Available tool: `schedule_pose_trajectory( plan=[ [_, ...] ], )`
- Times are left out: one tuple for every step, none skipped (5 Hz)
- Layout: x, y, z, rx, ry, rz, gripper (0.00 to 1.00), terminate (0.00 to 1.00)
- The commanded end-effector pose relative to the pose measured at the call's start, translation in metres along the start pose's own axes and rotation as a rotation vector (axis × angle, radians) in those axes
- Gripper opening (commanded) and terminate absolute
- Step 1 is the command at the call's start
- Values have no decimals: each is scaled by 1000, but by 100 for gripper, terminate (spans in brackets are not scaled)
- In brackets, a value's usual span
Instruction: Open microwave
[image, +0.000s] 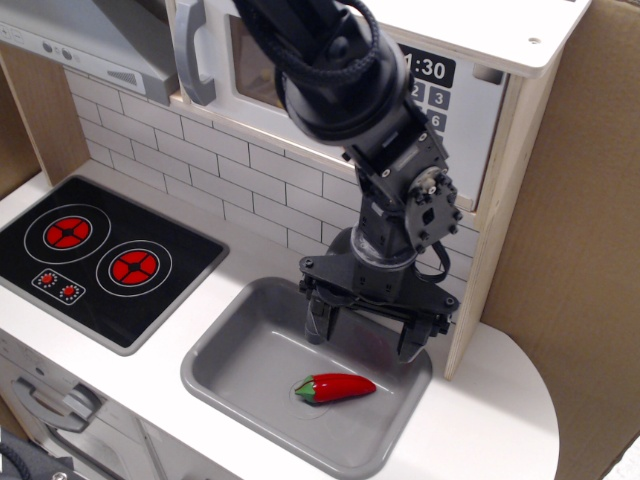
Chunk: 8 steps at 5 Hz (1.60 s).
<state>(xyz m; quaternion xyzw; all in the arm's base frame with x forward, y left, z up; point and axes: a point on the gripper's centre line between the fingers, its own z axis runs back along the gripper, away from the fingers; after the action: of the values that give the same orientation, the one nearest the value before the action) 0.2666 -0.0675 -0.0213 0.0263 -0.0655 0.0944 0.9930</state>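
The microwave (480, 110) sits at the top, a pale-wood box with a white door, shut. Its grey vertical bar handle (193, 55) is on the door's left edge, the window is mostly hidden behind my arm, and the black keypad and clock panel (430, 85) shows at the right. My gripper (365, 335) hangs low over the grey sink (230, 365), far below the microwave. Its fingers (316, 322) are spread apart and hold nothing.
A red pepper (336, 388) lies in the sink just below the gripper. A black stovetop with red rings (100, 255) is at the left, a grey range hood (90, 40) above it. A wooden side panel (500, 230) stands right of the sink.
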Motion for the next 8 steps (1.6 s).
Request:
schedule_pose_trajectory(
  plan=[
    [0, 0, 0, 0, 0, 0, 100, 0],
    [28, 44, 16, -54, -19, -17, 100, 0],
    [51, 78, 34, -96, -42, -16, 100, 0],
    [74, 108, 59, -96, -72, -32, 100, 0],
    [95, 134, 87, -85, -123, -118, 100, 0],
    [115, 156, 102, -84, -169, -124, 100, 0],
    [126, 174, 109, -66, -224, -114, 100, 0],
    [137, 186, 107, -52, -256, -105, 100, 0]
  ],
)
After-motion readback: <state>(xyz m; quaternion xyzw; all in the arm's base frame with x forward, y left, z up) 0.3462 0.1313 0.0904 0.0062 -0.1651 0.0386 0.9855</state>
